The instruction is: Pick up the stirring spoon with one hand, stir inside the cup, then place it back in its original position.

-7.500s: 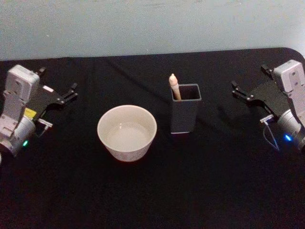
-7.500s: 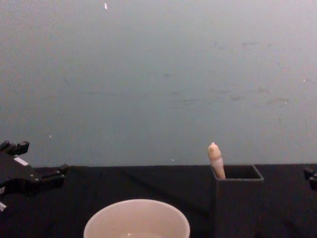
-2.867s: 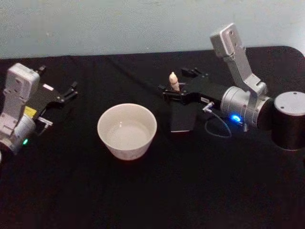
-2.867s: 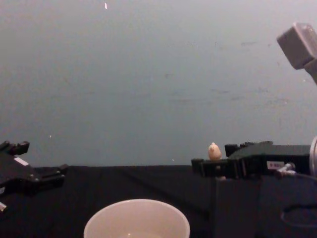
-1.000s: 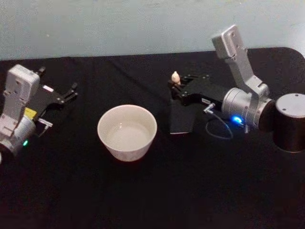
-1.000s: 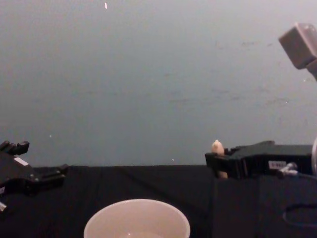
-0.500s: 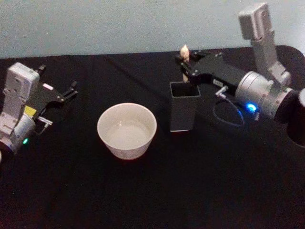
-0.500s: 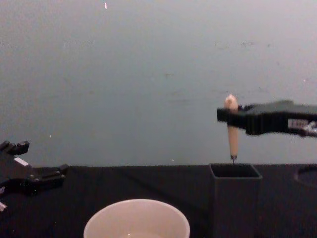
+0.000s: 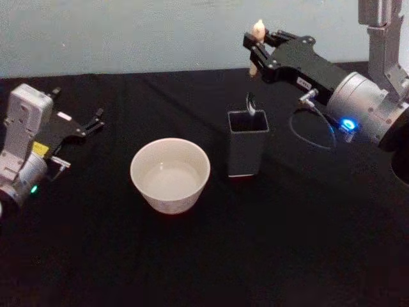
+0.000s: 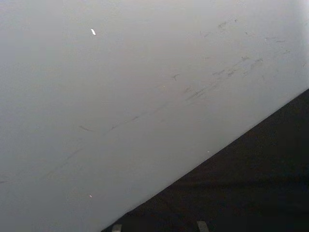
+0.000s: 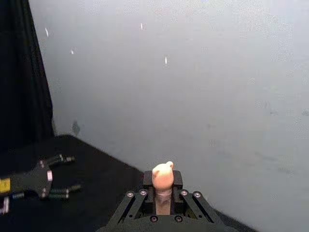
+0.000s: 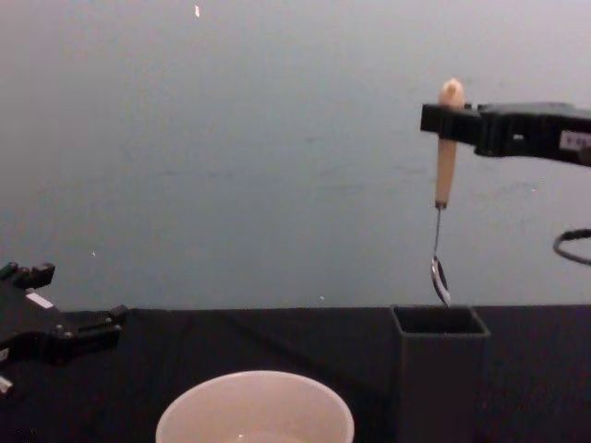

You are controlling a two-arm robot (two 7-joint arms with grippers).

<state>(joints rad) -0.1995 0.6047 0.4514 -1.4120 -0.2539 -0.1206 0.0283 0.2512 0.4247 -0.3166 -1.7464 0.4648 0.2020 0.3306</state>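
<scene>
The spoon (image 12: 446,157) hangs upright from the fingers of the right gripper (image 12: 436,121). These fingers are closed on the upper part of its wooden handle. The rounded tip of the handle stands out above the fingers. The rest of the handle, the thin metal shaft and the small bowl hang down below them.

The bowl of the spoon is just above the open top of the dark square box (image 9: 246,150), which stands directly under the fingers. It seems not to touch the rim.

The cup (image 9: 167,203) stands on the desk (image 9: 287,243) just beside the box, on the side toward the left arm. It is lower than the fingers and apart from the spoon.

The right arm reaches in from the right and holds its gripper high over the desk, in front of the pale wall (image 12: 231,166).

The left gripper (image 9: 96,121) is low at the left side of the desk, well apart from the cup. Its fingers are spread open and hold nothing.
</scene>
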